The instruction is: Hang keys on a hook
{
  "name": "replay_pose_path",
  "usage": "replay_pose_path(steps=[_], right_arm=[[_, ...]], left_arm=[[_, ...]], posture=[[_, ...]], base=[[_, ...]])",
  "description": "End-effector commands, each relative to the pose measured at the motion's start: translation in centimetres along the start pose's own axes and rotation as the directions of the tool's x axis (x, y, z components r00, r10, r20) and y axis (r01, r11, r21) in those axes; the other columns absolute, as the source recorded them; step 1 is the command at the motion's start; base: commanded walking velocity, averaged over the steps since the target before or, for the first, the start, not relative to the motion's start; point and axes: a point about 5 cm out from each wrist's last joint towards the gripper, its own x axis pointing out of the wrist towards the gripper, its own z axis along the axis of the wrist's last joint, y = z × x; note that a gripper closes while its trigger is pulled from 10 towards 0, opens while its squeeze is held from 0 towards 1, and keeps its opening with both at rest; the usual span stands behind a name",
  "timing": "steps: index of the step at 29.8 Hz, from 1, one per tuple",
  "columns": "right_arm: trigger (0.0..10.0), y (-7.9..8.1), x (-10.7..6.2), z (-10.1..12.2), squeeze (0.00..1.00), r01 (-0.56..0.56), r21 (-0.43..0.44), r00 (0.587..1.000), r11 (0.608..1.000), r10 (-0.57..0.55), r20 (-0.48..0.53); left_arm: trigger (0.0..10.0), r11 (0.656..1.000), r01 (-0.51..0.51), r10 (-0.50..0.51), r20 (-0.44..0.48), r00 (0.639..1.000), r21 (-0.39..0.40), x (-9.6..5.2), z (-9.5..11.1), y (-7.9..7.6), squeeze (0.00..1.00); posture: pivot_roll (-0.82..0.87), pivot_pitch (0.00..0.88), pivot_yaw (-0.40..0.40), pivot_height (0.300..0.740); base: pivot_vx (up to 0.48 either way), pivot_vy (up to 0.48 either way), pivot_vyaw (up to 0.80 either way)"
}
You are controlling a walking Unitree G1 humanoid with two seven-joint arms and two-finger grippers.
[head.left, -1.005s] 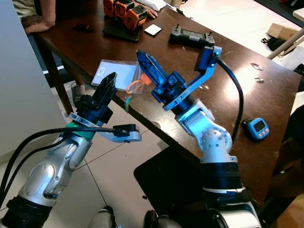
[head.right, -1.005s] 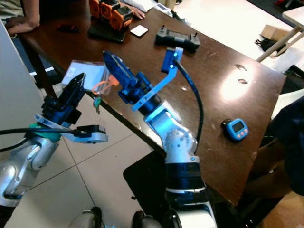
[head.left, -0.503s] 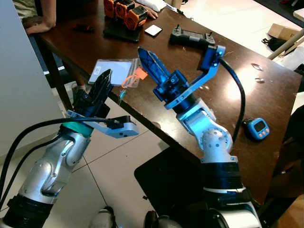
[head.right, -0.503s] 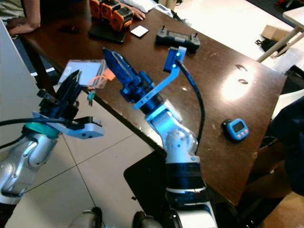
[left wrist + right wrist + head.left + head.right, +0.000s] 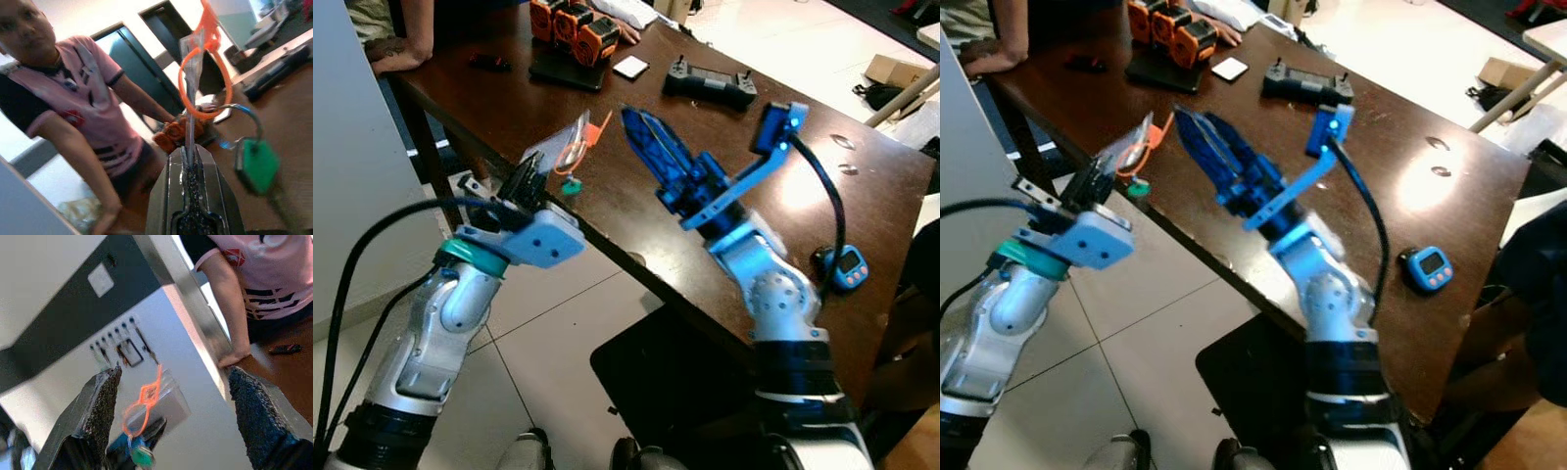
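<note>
Person: upper left of the head views, a forearm (image 5: 403, 44) rests on the far corner of the table; the left wrist view adds a pink shirt with dark sleeve trim (image 5: 83, 103). A small red emblem on it cannot be read.
Left gripper (image 5: 530, 174): left of centre, raised at the near table edge, fingers pressed together on the edge of a clear plastic card sleeve (image 5: 554, 145).
Keys: an orange loop (image 5: 205, 81) runs through the sleeve's top; below it a metal ring carries a green-headed key (image 5: 257, 164). In the head views the green tag (image 5: 1139, 188) hangs just above the table edge.
Table (image 5: 636, 196): dark brown wood, running from upper left to the right edge.
Orange-black packs (image 5: 576, 22): top centre-left, on a dark tray; labels too small to read.
White square (image 5: 629, 67): flat beside the packs.
Black controller (image 5: 710, 83): top centre.
Right gripper (image 5: 651, 142): centre, over the table, pointing up-left toward the sleeve, clear of it. In its wrist view the two fingers (image 5: 100, 406) stand wide apart with nothing between; the sleeve and orange loop (image 5: 142, 404) hang beyond.
Wall hooks (image 5: 120, 335): right wrist view, a row of pegs on a pale panel, some with items hung.
Blue timer (image 5: 848, 265): right edge; display unreadable.
</note>
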Motion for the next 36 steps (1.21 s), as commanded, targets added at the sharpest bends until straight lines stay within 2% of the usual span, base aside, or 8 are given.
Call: replay_pose_path(steps=[1,3,4,6,7,13,22,36], right_arm=[[10.0,-0.3,-0.8,0.5,1.0,0.009,-0.051,1.0,0.999,-0.009,-0.004],[10.0,-0.5,-1.0,0.7,1.0,0.028,-0.062,1.0,0.998,-0.028,-0.005],[10.0,-0.7,-1.2,0.7,0.51,0.043,-0.066,0.999,0.997,-0.043,-0.005],[10.0,-0.8,-1.2,0.7,0.51,0.051,-0.068,0.999,0.996,-0.051,-0.006],[10.0,-0.9,-1.3,0.3,0.0,0.057,-0.078,0.998,0.995,-0.06,-0.032],[10.0,-0.1,-1.6,-1.5,0.0,-0.032,-0.098,0.989,0.995,0.018,-0.145],[10.0,0.8,-0.8,-1.6,0.0,-0.1,0.02,0.989,0.995,0.102,-0.106],[10.0,0.8,-0.3,-1.4,0.0,-0.147,-0.254,0.963,0.956,0.081,-0.256]], left_arm=[[0.0,0.996,0.012,-0.01,0.015,1.0,-0.087,0.3,0.7,0.3,0.0],[0.0,0.993,0.02,-0.018,0.02,1.0,-0.113,0.4,0.9,0.4,0.0],[0.0,0.991,0.024,-0.021,0.027,0.999,-0.134,0.6,1.1,0.5,0.0],[0.0,0.988,0.03,-0.025,0.033,0.999,-0.15,0.7,1.2,0.6,0.0],[0.0,0.986,0.031,-0.025,0.038,0.999,-0.165,0.7,1.4,0.7,0.0],[0.0,0.982,0.051,-0.043,0.049,0.998,-0.181,0.8,1.6,0.9,0.0],[0.0,0.984,0.067,-0.062,0.037,0.997,-0.163,0.7,1.5,0.8,0.0],[0.0,0.987,0.083,-0.08,0.027,0.996,-0.136,0.6,1.4,0.4,0.0]], posture=[[0.18,0.089,-0.046,0.74],[0.18,0.09,-0.044,0.74],[0.18,0.091,-0.043,0.74],[0.18,0.091,-0.043,0.74],[0.17,0.094,-0.041,0.74],[0.18,0.102,-0.042,0.74],[0.18,0.105,-0.046,0.74],[0.18,0.104,-0.047,0.74]], base=[[0.0,0.0,0.0],[0.0,0.0,0.0],[0.0,0.0,0.0],[0.0,0.0,0.0],[0.0,0.0,0.0],[0.0,0.0,0.0],[0.0,0.0,0.0],[0.0,0.0,0.0]])
